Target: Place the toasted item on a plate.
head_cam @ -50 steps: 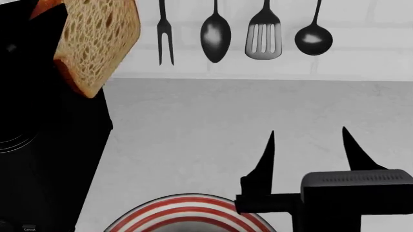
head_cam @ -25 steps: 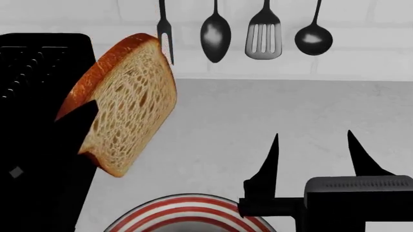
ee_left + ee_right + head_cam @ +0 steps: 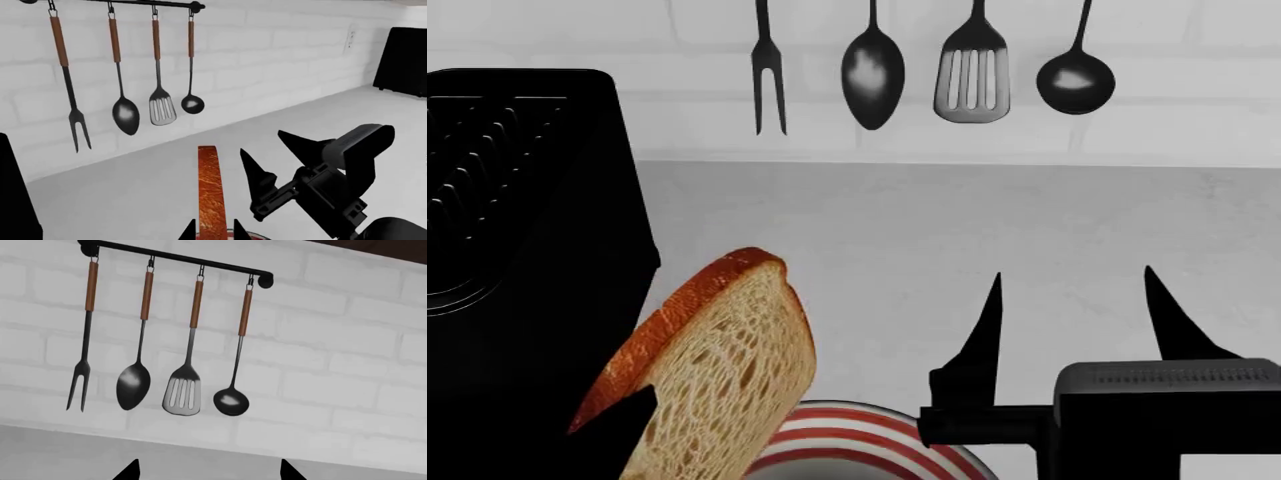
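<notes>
The toasted bread slice hangs tilted just above the left part of the striped plate, its lower end cut off by the frame's bottom edge. My left gripper is shut on it; in the left wrist view the slice shows edge-on as a brown crust between the two fingers. A dark finger overlaps the slice in the head view. My right gripper is open and empty, hovering beside the plate's right side. It also shows in the left wrist view and the right wrist view.
A large black mass, the toaster and my left arm's body, fills the left side. A fork, spoon, slotted turner and ladle hang on the white brick wall. Grey counter lies behind the plate.
The bread slice has come down from the upper left to just above the plate, carried by my left gripper. The right gripper has barely moved.
</notes>
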